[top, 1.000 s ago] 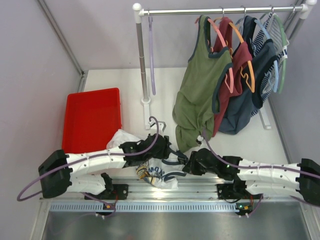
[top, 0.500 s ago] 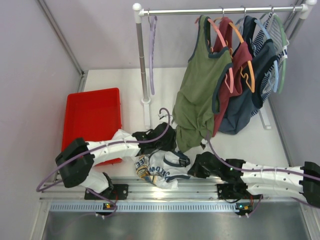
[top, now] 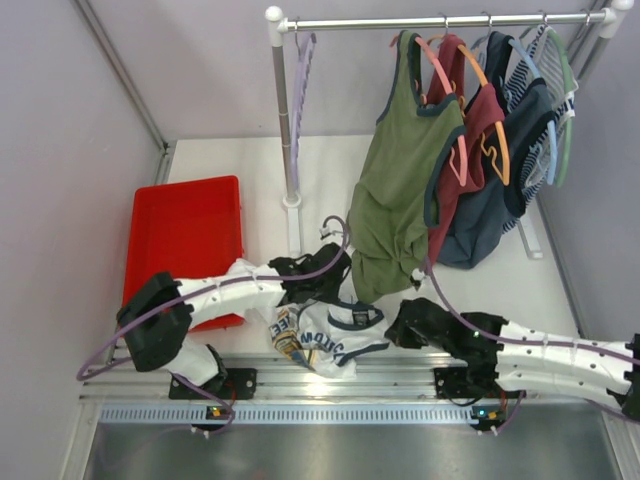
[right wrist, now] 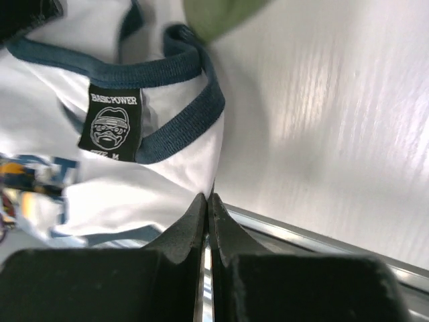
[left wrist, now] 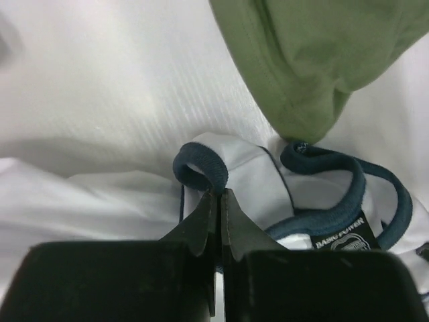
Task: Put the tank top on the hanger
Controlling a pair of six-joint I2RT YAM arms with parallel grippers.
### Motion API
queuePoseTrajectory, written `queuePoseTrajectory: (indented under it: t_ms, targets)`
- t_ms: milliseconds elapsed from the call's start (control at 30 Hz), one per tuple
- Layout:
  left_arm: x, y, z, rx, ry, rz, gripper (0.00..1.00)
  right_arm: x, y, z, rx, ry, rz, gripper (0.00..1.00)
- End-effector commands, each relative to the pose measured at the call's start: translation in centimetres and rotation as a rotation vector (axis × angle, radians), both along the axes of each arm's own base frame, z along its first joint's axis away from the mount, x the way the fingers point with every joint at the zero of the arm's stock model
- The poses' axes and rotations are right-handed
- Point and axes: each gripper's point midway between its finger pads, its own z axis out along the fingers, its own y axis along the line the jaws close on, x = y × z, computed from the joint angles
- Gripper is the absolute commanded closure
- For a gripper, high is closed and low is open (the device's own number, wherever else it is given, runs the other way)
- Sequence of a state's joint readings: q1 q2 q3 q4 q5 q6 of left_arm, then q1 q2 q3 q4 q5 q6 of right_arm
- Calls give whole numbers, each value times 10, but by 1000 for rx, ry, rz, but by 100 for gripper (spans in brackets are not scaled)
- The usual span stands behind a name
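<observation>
The white tank top point(top: 325, 338) with navy trim lies crumpled on the table between the two arms, its printed graphic at the left. My left gripper point(top: 325, 295) is shut on a navy-trimmed strap edge point(left wrist: 201, 171) at the top's far side. My right gripper point(top: 390, 328) is shut on the white fabric point(right wrist: 134, 194) at the right edge, below the neck label point(right wrist: 110, 124). The lavender hanger point(top: 298, 110) hangs from the rail's left end beside the post, away from both grippers.
A red tray point(top: 185, 240) lies at the left. An olive-green top point(top: 400, 190) hangs low, its hem point(left wrist: 315, 60) just behind the tank top. Maroon, navy and striped garments point(top: 500, 150) fill the rail's right half. The white rack post point(top: 283, 110) stands centre-left.
My left gripper closed on the navy strap edge after reaching forward. The right gripper drew back to the right with the fabric, and the tank top spread out a little.
</observation>
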State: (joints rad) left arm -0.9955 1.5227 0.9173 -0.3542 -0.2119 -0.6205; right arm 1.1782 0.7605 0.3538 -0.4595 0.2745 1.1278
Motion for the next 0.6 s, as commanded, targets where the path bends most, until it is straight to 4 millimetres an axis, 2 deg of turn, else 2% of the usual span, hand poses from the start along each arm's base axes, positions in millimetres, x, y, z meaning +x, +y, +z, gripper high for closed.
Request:
queuePoseTrajectory:
  t_ms: [0, 33, 67, 100, 133, 167, 233, 267, 333, 367, 433, 467, 533, 567]
  targets:
    - [15, 9, 80, -60, -140, 30, 100, 25, -15, 53, -29, -154, -58, 100]
    - [18, 15, 104, -86, -191, 50, 100, 27, -25, 61, -62, -181, -52, 100]
    - [22, 15, 129, -114, -232, 52, 100, 39, -29, 87, -41, -230, -93, 100]
    - [21, 21, 140, -109, -245, 55, 100, 44, -34, 100, -45, -257, -102, 100]
    - [20, 26, 162, -139, -282, 63, 100, 49, -40, 113, -60, -300, -87, 100]
    - [24, 28, 188, -167, -330, 71, 100, 58, -45, 140, -39, -337, -119, 100]
    - [23, 37, 212, -172, -361, 73, 100, 68, -50, 163, -67, -391, -98, 100]
    - [25, 39, 237, -190, -400, 77, 100, 76, -53, 189, -40, -422, -118, 100]
    - [24, 46, 251, -172, -419, 74, 100, 87, -53, 207, -79, -463, -92, 100]
    - [26, 48, 269, -193, -447, 83, 100, 92, -54, 232, -51, -499, -101, 100]
    - [26, 53, 282, -185, -470, 83, 100, 101, -49, 251, -72, -541, -73, 100]
    - [26, 58, 294, -187, -488, 97, 100, 105, -50, 274, -50, -577, -85, 100]
    - [28, 62, 303, -182, -507, 106, 100, 113, -48, 288, -82, -607, -68, 100]
    - [27, 65, 310, -190, -518, 112, 100, 116, -49, 308, -62, -639, -77, 100]
